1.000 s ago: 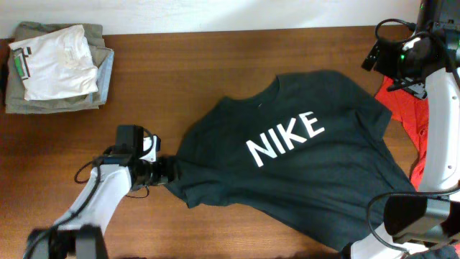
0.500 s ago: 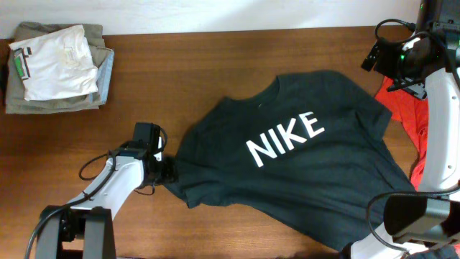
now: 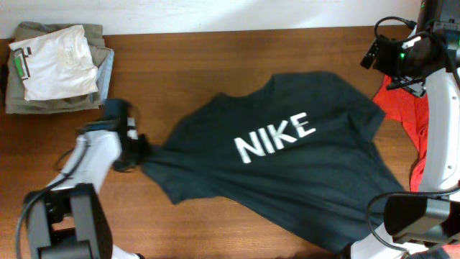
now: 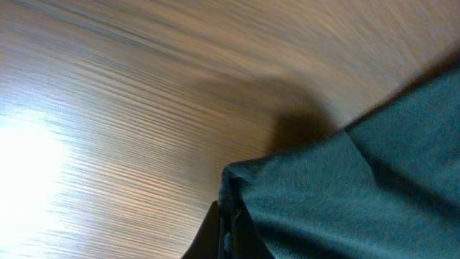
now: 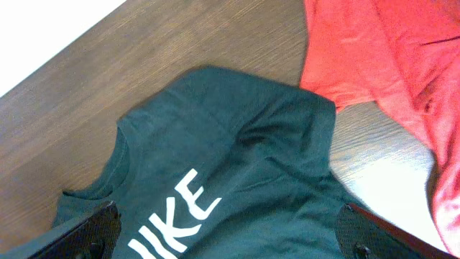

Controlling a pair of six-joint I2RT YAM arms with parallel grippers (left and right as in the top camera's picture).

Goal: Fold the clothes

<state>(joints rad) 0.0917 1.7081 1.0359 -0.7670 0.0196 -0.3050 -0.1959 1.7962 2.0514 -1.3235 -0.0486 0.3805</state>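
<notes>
One black T-shirt (image 3: 287,180) edge hidden in left gripper (image 3: 141,150), red T-shirt (image 3: 405,115) cropped.

Left arm low; left tool (image 3: 141,150) pinched on black T-shirt (image 3: 302,173) edge. Right tool (image 5: 226,216) held high, fingers spread.

Left wrist view blurred, left gripper (image 4: 224,226) mostly cropped, probably pinching black T-shirt (image 4: 345,194), red T-shirt (image 3: 402,111) partly behind right arm (image 3: 442,122).
</notes>
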